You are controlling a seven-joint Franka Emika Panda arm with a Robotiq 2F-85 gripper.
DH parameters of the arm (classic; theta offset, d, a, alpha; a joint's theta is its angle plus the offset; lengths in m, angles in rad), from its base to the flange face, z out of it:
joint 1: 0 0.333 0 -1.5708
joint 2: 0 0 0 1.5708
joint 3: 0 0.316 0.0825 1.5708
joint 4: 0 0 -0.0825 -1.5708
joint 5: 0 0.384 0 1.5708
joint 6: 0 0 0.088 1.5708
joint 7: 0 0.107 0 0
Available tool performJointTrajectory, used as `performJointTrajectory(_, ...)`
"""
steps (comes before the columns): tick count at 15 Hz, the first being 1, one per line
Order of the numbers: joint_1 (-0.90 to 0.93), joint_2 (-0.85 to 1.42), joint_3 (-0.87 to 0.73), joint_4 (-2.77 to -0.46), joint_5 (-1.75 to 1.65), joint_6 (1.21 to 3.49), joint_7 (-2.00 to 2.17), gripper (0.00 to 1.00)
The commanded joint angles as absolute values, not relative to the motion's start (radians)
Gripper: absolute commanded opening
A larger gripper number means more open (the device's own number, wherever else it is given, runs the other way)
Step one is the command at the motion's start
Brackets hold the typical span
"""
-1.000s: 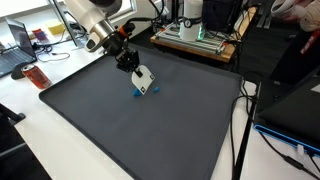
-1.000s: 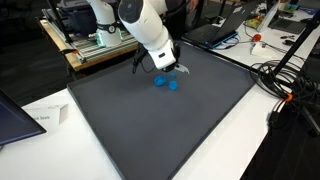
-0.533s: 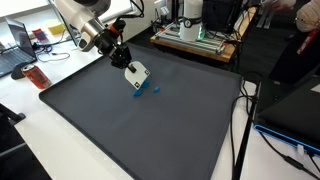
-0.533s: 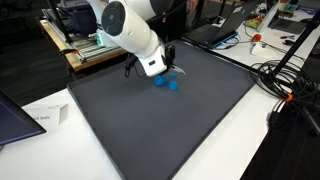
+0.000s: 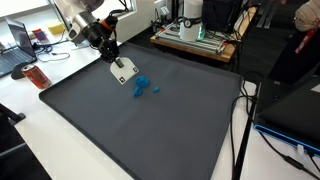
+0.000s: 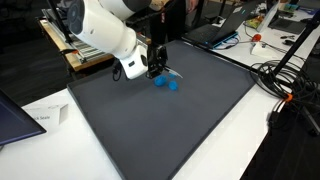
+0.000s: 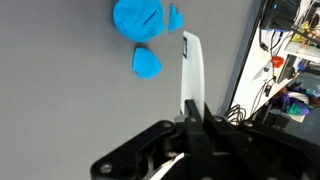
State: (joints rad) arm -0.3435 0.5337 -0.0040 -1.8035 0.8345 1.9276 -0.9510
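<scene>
Over the last second the gripper (image 5: 124, 74) had drawn back from above the blue pieces toward the mat's far edge, so the pieces that it had partly covered lay open to view in an exterior view. In the wrist view the gripper (image 7: 192, 112) had its jaws pressed together on a broad white plate, seen edge-on, which stuck straight out beyond the fingertips. The plate's free end stood just beside the blue lump (image 7: 138, 18) and its small chip (image 7: 175, 17). Whether it touched either could not be told. A second blue bit (image 7: 147, 63) lay near the plate's side, apart from it.

In both exterior views the gripper (image 6: 158, 68) hung low over the mat, just beside the lump (image 5: 143, 80) (image 6: 159, 82). The pieces sat close together on the dark mat (image 5: 150, 130), toward its far side. The mat lay on a white table (image 5: 40, 130). Cables (image 6: 285, 85) ran beside the mat's edge, and a laptop (image 6: 15, 115) stood at the table's near corner, well apart from the pieces.
</scene>
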Motion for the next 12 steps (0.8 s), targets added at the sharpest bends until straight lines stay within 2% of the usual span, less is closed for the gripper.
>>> performJointTrajectory(1,-0.334,0.478,-0.026,-1.872,0.938,2.036,-1.012,0.01)
performJointTrajectory(12,-0.195,0.357,-0.029,-2.105,0.891,2.549,-0.968,0.01)
